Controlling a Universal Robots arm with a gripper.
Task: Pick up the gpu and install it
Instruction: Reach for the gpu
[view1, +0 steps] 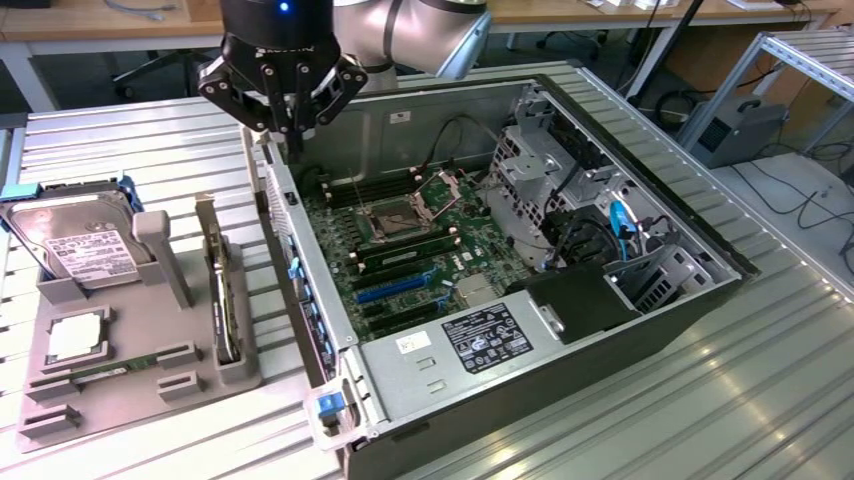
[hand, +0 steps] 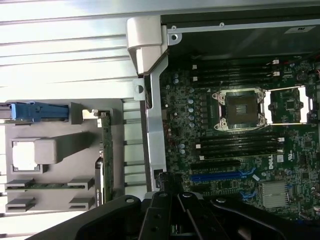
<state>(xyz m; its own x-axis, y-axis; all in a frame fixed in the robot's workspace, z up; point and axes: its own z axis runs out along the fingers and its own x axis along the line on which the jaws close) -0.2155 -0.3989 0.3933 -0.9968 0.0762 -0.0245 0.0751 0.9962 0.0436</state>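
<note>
Slatted metal table (view1: 160, 140) carries everything. At its near corner on the exterior view's left sits a grey tray (view1: 120, 402). On the tray's near part lies a green memory stick (view1: 114, 368), w/ a square chip (view1: 74, 335) just behind it. The gpu (view1: 222, 300) stands on edge in a slot along the tray edge closest to the computer case (view1: 414, 355). It is upright and nothing touches it but the slot. A hard drive (view1: 80, 250) leans at the tray's far end. Beside the tray the case lies open, its board (view1: 400, 250) showing a blue slot (view1: 394, 288). The gripper (view1: 284, 130) hangs over the case's far corner on the tray side, fingers together and holding nothing, well apart from the gpu. Desks and cables make up the bkgd. Handling, as a judgement: the gpu is prob. light and stiff but thin and fragile, w/ smooth faces that could slip. Its upper long edge is the exposed part, so a pinch across the thickness there looks the sensible hold. That hold should stay clear of the chips and the contact edge down in the slot. The bracket end is likely the sturdiest part.
</note>
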